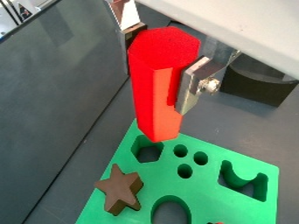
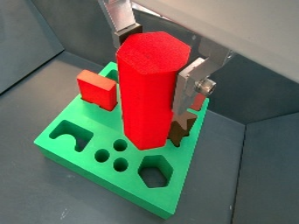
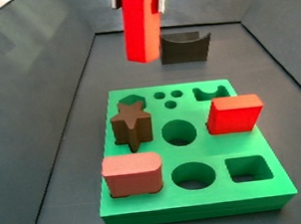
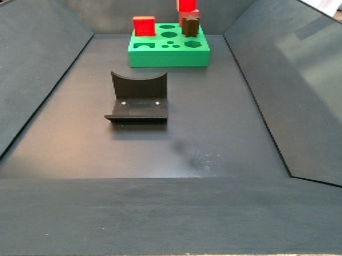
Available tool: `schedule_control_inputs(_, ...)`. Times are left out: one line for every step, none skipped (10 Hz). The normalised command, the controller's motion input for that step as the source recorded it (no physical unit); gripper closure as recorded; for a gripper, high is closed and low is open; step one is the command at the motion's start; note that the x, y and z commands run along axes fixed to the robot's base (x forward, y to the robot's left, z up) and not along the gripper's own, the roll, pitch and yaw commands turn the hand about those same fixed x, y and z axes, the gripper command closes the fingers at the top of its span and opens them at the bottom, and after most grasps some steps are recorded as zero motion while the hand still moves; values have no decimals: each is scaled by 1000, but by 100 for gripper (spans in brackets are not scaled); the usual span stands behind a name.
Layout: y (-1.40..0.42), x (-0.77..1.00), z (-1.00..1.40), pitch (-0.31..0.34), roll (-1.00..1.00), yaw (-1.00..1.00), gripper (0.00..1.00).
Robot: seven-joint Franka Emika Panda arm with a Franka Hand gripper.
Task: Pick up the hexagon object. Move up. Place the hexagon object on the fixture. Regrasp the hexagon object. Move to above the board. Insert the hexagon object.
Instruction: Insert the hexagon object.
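In a wrist view the hand (image 1: 163, 74) pinches the hexagon object (image 1: 156, 80) upright near its top, a silver finger (image 1: 194, 79) flat against its side, its lower end over the board (image 1: 251, 206) near the hexagon hole (image 1: 147, 150) and a brown star block (image 1: 121, 190). In a wrist view the bar fills the centre above the board's near holes, a red cube (image 2: 96, 87) at mid left. In a side view the bar hangs at the upper middle of the frame, clear above the board, the fixture (image 3: 184, 47) behind it and a salmon block (image 3: 133, 175) at lower left. In a side view the fixture (image 4: 138, 97) stands at mid frame on the tabletop (image 4: 187, 150), well apart from the board (image 4: 170, 52) at the top
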Motion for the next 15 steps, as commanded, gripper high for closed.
schedule_control_inputs(6,0,0,0,0,-11,100)
schedule_control_inputs(0,0,-160,0,11,0,100)
schedule_control_inputs(0,-211,-460,-27,81,-94,100)
schedule_control_inputs(0,-183,-454,-74,64,-49,100)
schedule_control_inputs(0,-197,-471,-40,101,-83,100)
schedule_control_inputs(-23,-77,-403,-44,71,-106,100)
schedule_control_inputs(0,-66,-380,-59,46,-123,100)
schedule_control_inputs(-3,0,-314,-74,14,-109,100)
schedule_control_inputs(0,0,-277,-91,1,-49,100)
schedule_control_inputs(0,106,-366,-77,16,-49,100)
schedule_control_inputs(0,9,-340,-94,0,-97,100)
schedule_control_inputs(0,0,-326,-66,17,-114,100)
schedule_control_inputs(0,0,-311,-50,20,-117,100)
schedule_control_inputs(0,0,-334,-36,34,-109,100)
schedule_control_inputs(0,-9,-289,-34,39,-109,100)
